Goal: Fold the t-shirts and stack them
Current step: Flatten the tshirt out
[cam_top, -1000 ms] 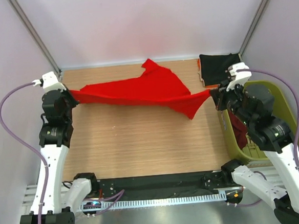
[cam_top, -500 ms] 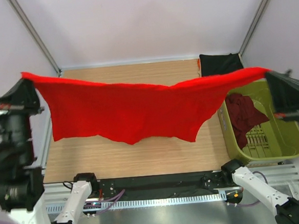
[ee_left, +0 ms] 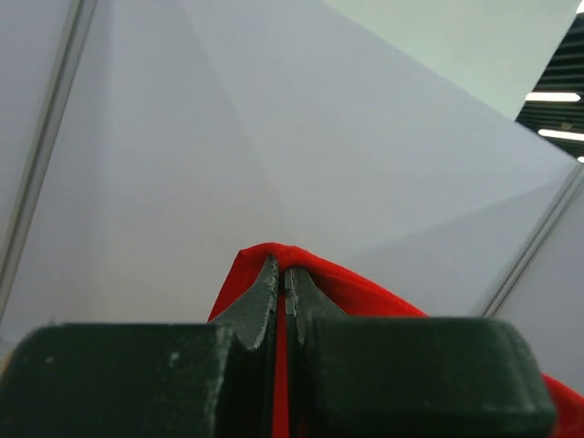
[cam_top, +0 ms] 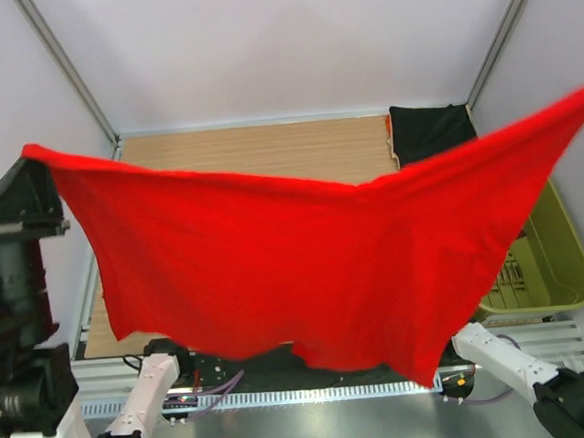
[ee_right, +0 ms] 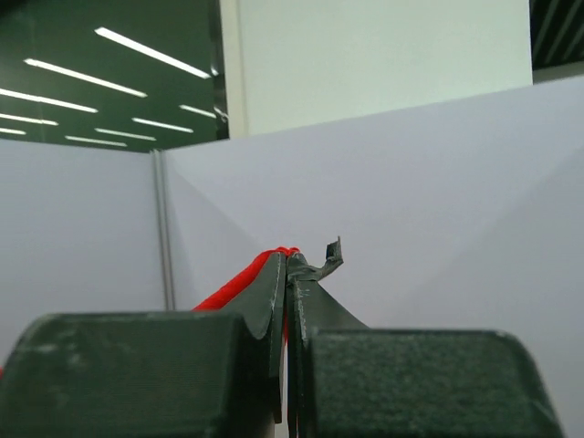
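The bright red t-shirt (cam_top: 296,269) hangs spread wide in the air, high above the table and close to the top camera. My left gripper (ee_left: 283,269) is shut on its left top corner, with red cloth (ee_left: 365,292) pinched between the jaws. My right gripper (ee_right: 288,255) is shut on the other top corner, where a red fold (ee_right: 237,278) shows beside the fingers. In the top view the left gripper (cam_top: 29,162) is at the far left and the right gripper is past the right edge. A black t-shirt (cam_top: 428,129) lies at the back right corner.
An olive-green basket (cam_top: 556,261) stands right of the wooden table (cam_top: 267,146); the red cloth hides part of its inside and most of the tabletop. White walls with metal posts close in the back and sides. A torn strip of tape sticks up from my right fingertip (ee_right: 333,251).
Both arms have risen and drawn apart. The red t-shirt went from being held stretched over the table to hanging wide open near the camera, and it now hides part of the basket's inside.
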Controlling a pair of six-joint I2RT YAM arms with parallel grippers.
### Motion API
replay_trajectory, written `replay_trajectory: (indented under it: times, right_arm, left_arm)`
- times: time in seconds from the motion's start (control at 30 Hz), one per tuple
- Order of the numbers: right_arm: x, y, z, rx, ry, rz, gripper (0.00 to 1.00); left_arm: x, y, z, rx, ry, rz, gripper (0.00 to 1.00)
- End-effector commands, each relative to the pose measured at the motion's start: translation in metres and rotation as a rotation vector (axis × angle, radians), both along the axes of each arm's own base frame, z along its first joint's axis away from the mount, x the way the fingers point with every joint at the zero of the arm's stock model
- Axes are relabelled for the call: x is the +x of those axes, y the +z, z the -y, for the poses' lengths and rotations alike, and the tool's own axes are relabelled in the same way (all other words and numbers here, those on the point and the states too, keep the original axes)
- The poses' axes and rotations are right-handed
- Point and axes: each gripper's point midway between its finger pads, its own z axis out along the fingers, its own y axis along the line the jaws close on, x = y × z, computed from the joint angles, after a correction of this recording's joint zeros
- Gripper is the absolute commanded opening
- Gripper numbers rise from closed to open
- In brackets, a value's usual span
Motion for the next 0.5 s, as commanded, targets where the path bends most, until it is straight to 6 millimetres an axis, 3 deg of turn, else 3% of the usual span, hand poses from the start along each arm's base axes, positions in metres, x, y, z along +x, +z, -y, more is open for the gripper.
replay_trajectory:
  times: [0.0, 0.03, 0.07, 0.1, 0.17, 0.2, 0.23, 0.3, 0.33, 0.37, 0.47]
  right_arm:
    - [0.143, -0.034, -0.035, -0.143, -0.170, -0.237, 0.01]
    - [0.161, -0.037, -0.040, -0.170, -0.194, -0.241, 0.01]
    - [0.203, -0.054, -0.059, -0.215, -0.198, -0.299, 0.01]
    - [0.223, -0.058, -0.064, -0.260, -0.232, -0.298, 0.01]
    - [0.262, -0.069, -0.081, -0.322, -0.248, -0.317, 0.01]
    - [0.299, -0.090, -0.095, -0.364, -0.254, -0.362, 0.01]
    - [0.318, -0.095, -0.104, -0.381, -0.254, -0.354, 0.01]
    - [0.350, -0.115, -0.109, -0.398, -0.251, -0.386, 0.01]
    - [0.377, -0.131, -0.116, -0.401, -0.243, -0.399, 0.01]
    - [0.392, -0.155, -0.129, -0.427, -0.187, -0.424, 0.01]
    - [0.442, -0.214, -0.143, -0.454, -0.154, -0.466, 0.01]
  left_arm:
    - [0.077, -0.041, -0.008, 0.025, 0.064, -0.182, 0.00]
    - [0.091, -0.045, -0.011, 0.037, 0.087, -0.196, 0.00]
    - [0.106, -0.054, -0.015, 0.050, 0.113, -0.230, 0.00]
    - [0.134, -0.068, -0.021, 0.090, 0.156, -0.291, 0.00]
    - [0.162, -0.086, -0.029, 0.121, 0.209, -0.361, 0.00]
    - [0.179, -0.094, -0.035, 0.133, 0.245, -0.390, 0.00]
    - [0.203, -0.112, -0.038, 0.173, 0.266, -0.448, 0.00]
    - [0.233, -0.139, -0.042, 0.199, 0.291, -0.510, 0.00]
    - [0.256, -0.164, -0.045, 0.225, 0.302, -0.573, 0.00]
    - [0.267, -0.178, -0.045, 0.235, 0.306, -0.599, 0.00]
    - [0.311, -0.238, -0.050, 0.265, 0.308, -0.698, 0.00]
